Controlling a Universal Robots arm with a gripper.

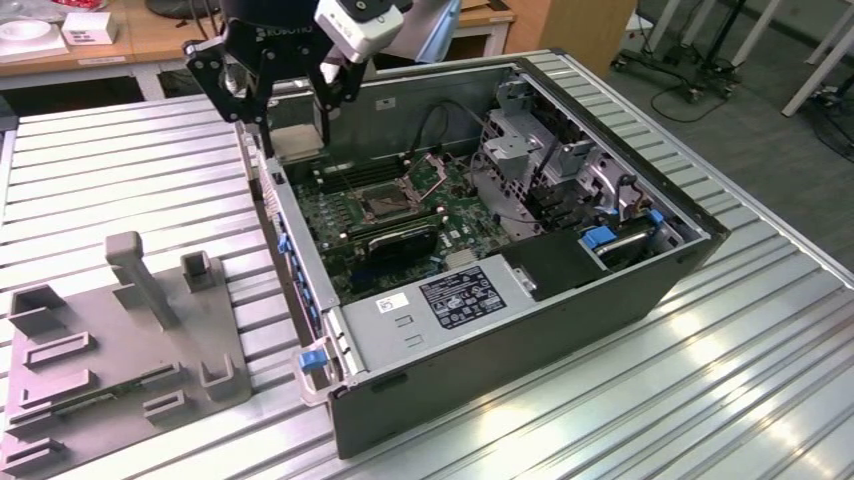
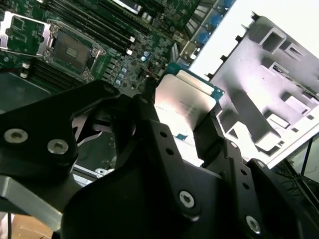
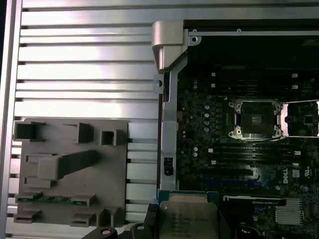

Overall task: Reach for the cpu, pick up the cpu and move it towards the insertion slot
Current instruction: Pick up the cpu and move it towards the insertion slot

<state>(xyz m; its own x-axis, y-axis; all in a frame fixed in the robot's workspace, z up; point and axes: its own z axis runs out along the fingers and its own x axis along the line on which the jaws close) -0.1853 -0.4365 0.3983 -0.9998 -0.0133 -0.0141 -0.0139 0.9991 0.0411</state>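
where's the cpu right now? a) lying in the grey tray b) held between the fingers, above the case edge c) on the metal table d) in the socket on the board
b: the cpu sits clamped between the gripper fingers, and the insertion slot shows a bare dark centre.

Open computer case [image 1: 534,240] lying on slatted metal table [image 1: 747,380]. Grey plastic tray [image 1: 120,350] sitting beside it, toward exterior view's left. White boxes [image 1: 94,28] resting on wooden desk [image 1: 134,45] behind.

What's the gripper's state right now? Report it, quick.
Gripper: shut on the cpu, held in the air above the edge of the open computer case, not yet at the insertion slot.
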